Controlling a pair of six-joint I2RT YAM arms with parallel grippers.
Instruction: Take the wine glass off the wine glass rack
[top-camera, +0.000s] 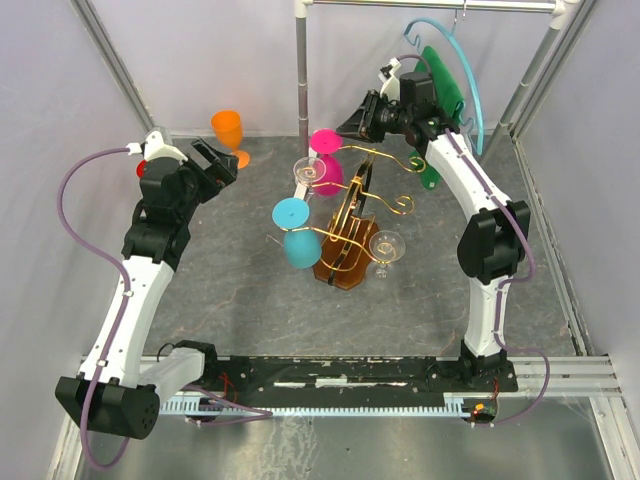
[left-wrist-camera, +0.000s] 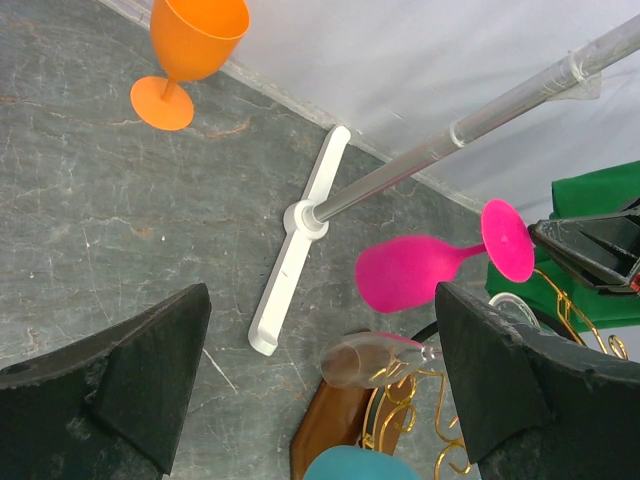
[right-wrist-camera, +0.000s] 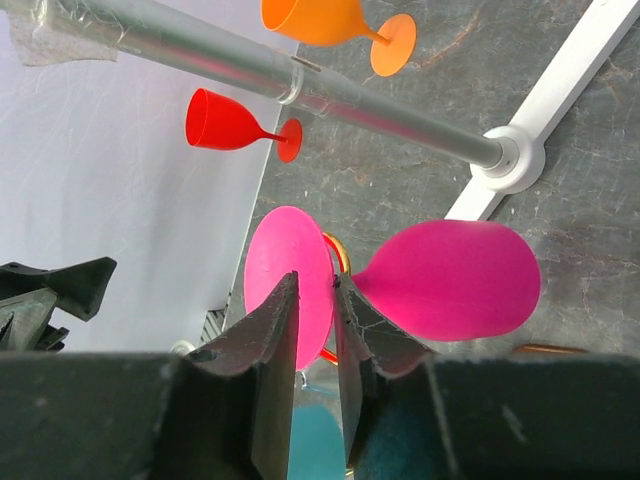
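Observation:
The wine glass rack (top-camera: 340, 265) has a brown oval base and gold wire arms and stands mid-table. A pink wine glass (top-camera: 328, 175) hangs from it, tilted, with its round foot (right-wrist-camera: 285, 270) pointing at my right gripper (top-camera: 348, 125). In the right wrist view, that gripper (right-wrist-camera: 315, 285) is open by a narrow gap. The foot's rim fills the gap, and I see no firm pinch. A teal glass (top-camera: 298, 245) and two clear glasses (top-camera: 308, 172) (top-camera: 386, 245) also hang there. My left gripper (top-camera: 215, 160) is wide open and empty, to the left of the rack.
An orange glass (top-camera: 229, 130) stands upright at the back left, with a red glass (right-wrist-camera: 225, 120) near the left wall. The grey clothes rail's post (top-camera: 301, 70) and its white foot (left-wrist-camera: 295, 250) stand just behind the rack. A green cloth on a blue hanger (top-camera: 440, 90) hangs behind my right arm.

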